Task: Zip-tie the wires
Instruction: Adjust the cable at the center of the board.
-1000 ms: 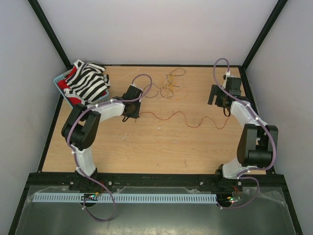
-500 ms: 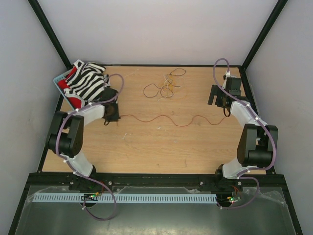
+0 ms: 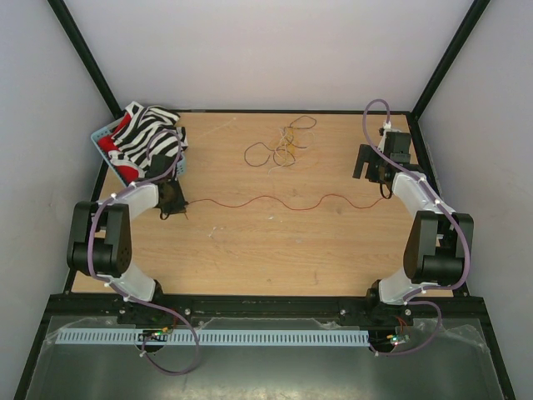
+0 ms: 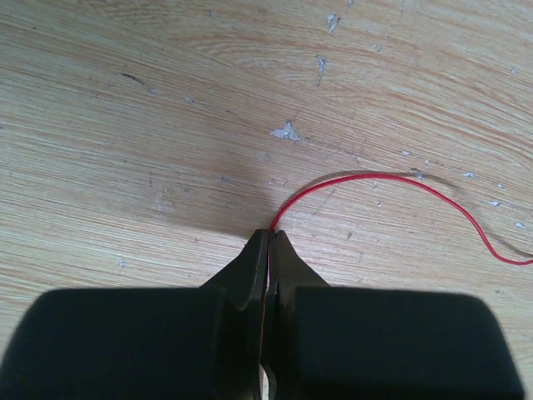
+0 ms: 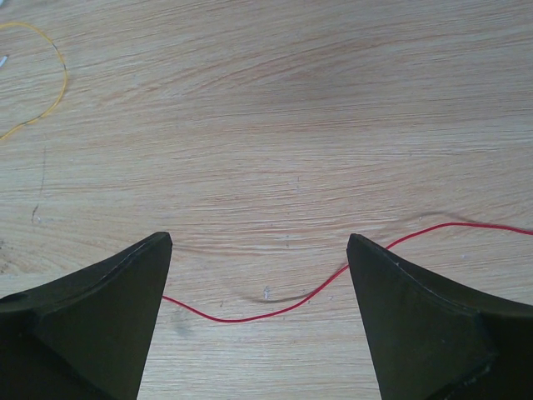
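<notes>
Top external view: my left claw (image 3: 173,200), clamped on the red wire (image 3: 266,200) at its end, has dragged it leftward. It still runs in loose waves to my right claw (image 3: 366,164), whose jaws stand apart over its far end. The remaining wires (image 3: 279,148) lie tangled beyond both claws, still ungathered.

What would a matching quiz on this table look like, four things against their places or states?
Things:
1. left fingers
2. right fingers
3. tangled wires
4. basket

Places or states:
A. spread wide apart
B. far left corner of the table, with a striped cloth in it
C. closed on the end of the red wire
D. loose heap at the far middle

Pairs: 1-C, 2-A, 3-D, 4-B
</notes>
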Tool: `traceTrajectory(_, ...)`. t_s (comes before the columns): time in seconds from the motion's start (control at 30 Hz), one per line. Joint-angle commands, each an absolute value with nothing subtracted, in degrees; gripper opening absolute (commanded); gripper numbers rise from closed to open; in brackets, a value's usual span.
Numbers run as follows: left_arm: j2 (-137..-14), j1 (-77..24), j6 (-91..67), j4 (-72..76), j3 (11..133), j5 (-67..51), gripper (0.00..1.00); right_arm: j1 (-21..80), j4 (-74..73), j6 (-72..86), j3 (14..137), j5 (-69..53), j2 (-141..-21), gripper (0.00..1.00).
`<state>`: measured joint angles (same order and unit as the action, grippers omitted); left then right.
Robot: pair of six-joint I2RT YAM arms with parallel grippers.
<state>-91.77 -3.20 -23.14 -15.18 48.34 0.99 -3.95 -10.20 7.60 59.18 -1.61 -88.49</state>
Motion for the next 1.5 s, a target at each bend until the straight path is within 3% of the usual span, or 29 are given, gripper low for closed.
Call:
traceTrajectory(0.0, -94.3, -2.5, -24.1, -16.8, 47.0, -2.4, 0.00, -4.1, -9.3, 8.2, 59.8, -3.2, -88.5, 0.98)
traceTrajectory(0.7, -97.1, -2.4, -23.8, -17.0, 49.9, -7.5, 0.26, -4.0, -9.2, 9.3, 61.2, -6.3, -88.5, 1.00)
traceTrajectory(0.87, -93.7, -3.8, -22.8, -13.8, 50.5, -13.9, 0.40, -3.7, -8.9, 9.9, 61.4, -7.2, -89.3, 1.00)
traceTrajectory(1.07, -89.7, -9.0, -20.9, -15.2, 54.2, -13.5, 0.58, -1.1, -5.2, 12.8, 63.4, -8.6, -92.4, 0.99)
traceTrajectory(1.47, -70.2, -9.6, -18.1, -13.1, 53.8, -17.1, 0.82, 4.9, -0.9, 17.8, 78.5, -8.0, -112.2, 0.97)
